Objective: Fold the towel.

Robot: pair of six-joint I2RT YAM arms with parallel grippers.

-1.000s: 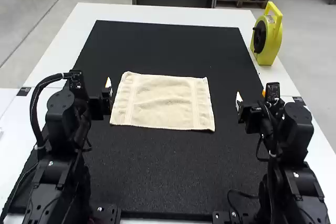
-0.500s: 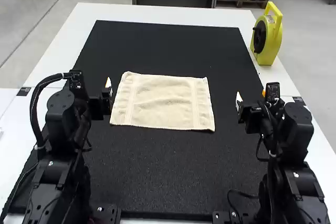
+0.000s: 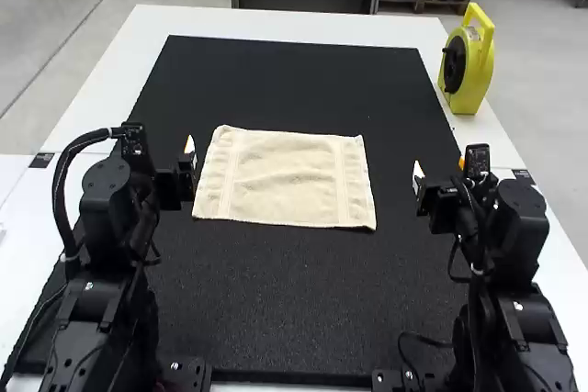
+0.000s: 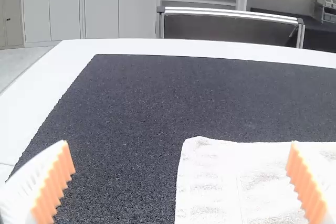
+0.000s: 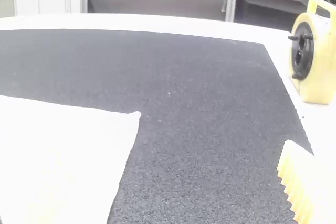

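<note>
Towel [image 3: 287, 178] on mat [image 3: 294, 300], reel [image 3: 476, 66] beyond to the right.

On inspecting my high view against its two earlier frames, I find no visible change to report: I record no movement, no shift in position and no alteration of shape up to now.

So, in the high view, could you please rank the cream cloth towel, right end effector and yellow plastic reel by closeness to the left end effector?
1. Cream towel, immediately right
2. Right end effector, beyond the towel
3. Yellow reel, far right
</note>
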